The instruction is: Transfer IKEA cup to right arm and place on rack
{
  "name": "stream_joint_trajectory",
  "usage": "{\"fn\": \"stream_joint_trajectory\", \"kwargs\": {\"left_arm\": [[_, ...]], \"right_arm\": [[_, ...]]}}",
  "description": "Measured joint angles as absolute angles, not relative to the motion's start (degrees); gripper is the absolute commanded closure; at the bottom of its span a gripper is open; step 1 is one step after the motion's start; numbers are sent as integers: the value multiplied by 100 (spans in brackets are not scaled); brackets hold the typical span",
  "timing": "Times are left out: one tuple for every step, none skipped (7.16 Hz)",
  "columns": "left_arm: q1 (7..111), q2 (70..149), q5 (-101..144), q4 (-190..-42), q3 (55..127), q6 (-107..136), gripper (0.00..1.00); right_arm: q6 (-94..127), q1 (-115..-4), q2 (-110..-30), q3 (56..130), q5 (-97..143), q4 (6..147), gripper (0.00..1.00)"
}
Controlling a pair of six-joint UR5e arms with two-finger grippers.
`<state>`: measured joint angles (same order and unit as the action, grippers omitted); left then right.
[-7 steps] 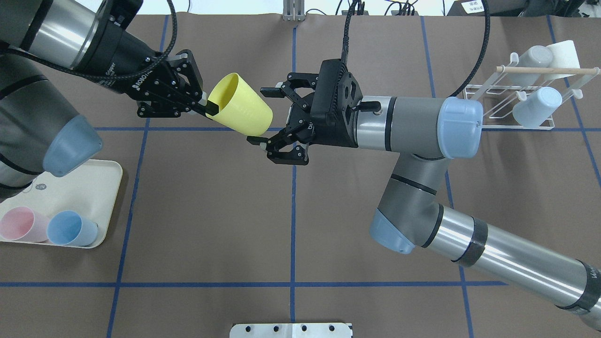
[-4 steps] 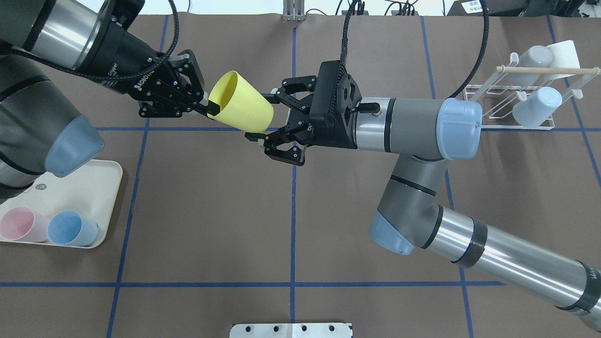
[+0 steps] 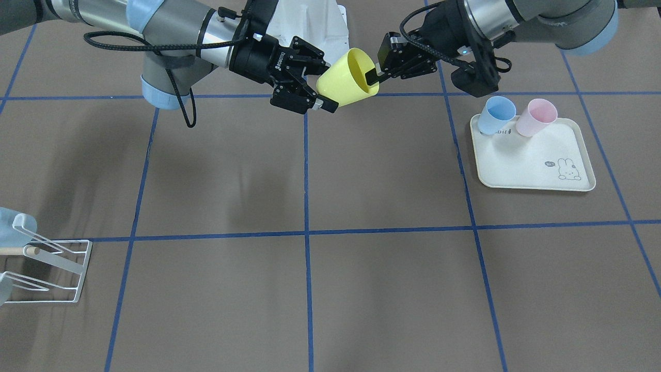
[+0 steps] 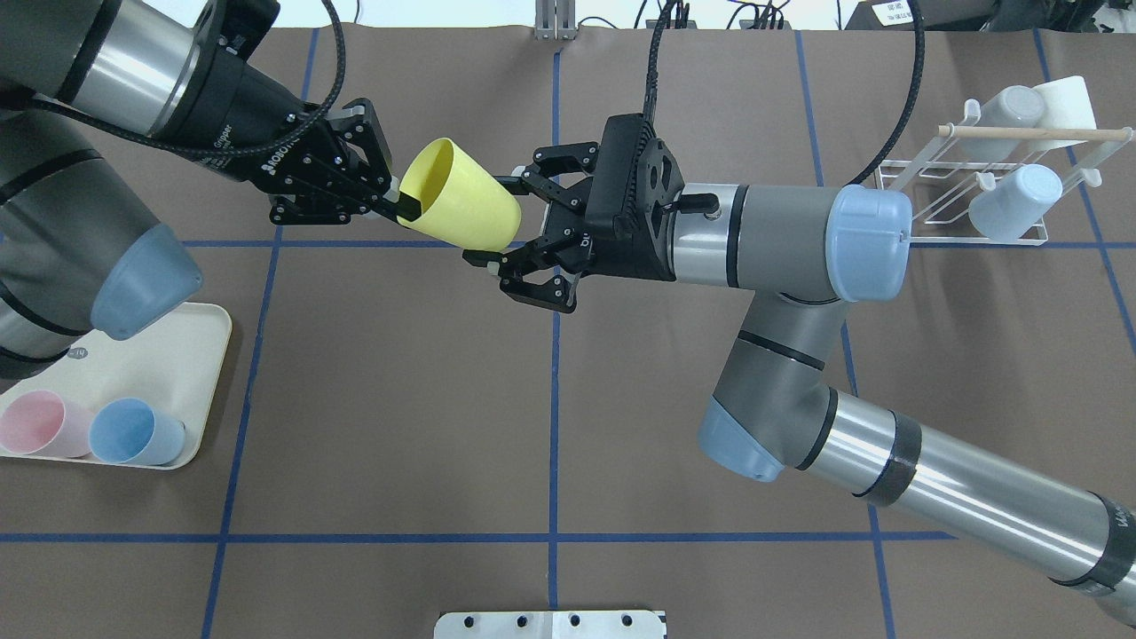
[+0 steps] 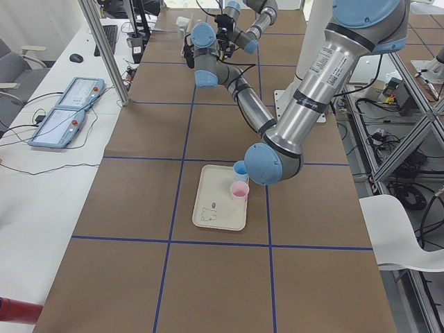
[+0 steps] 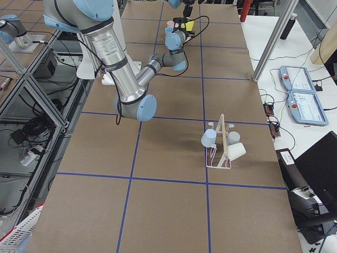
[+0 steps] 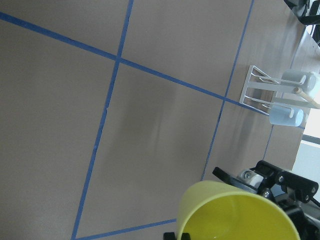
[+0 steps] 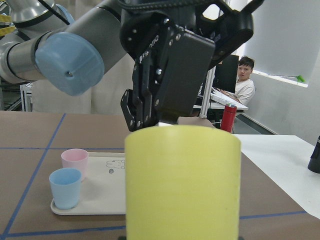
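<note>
Brown worktop [image 4: 382, 399] ruled with blue tape carries everything. Above its far middle the left arm [image 4: 53, 222] and right arm [image 4: 932, 479] meet nose to nose. The rack [image 4: 923, 191] stands well apart, off behind the right arm's wrist. Between the arms the yellow cup [image 4: 466, 213] hangs on its side, mouth toward the left hand [image 4: 395, 206], base toward the right hand [image 4: 500, 218]. The left hand pinches the rim, one finger inside. The right hand's fingers are partly closed against opposite sides of the base end, apparently gripping.
</note>
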<state>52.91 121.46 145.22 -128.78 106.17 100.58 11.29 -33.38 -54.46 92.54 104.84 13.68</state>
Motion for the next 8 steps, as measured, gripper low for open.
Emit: {"fn": "stream_joint_trajectory", "kwargs": {"left_arm": [[5295,12161,14524,-12885,10623,10034,0],[5321,12171,14524,-12890,10632,10007,0],[5380,12168,14523,-12888,10632,9981,0],[5474,12155,14522,-12873,10626,9967,0],[5561,12137,14516,-12851,10591,9928,0],[5660,12049,14512,-12836,10523,9766,0],[5776,11844,14511,-12828,10477,9433,0],[5911,11574,14509,-12825,10466,8987,0]], "right_arm": [[1127,-3355,-5472,9255,10480,1371,57],[1125,-3381,-5494,9252,10487,1385,57],[1127,-3437,-5540,9248,10500,1427,62],[1133,-3556,-5643,9256,10530,1567,68],[1139,-3747,-5737,9282,10659,1902,70],[1137,-4093,-5785,9324,11055,2498,70],[1030,-4548,-5804,9373,11652,3147,71],[742,-4958,-5817,9404,12171,3702,71]]}}
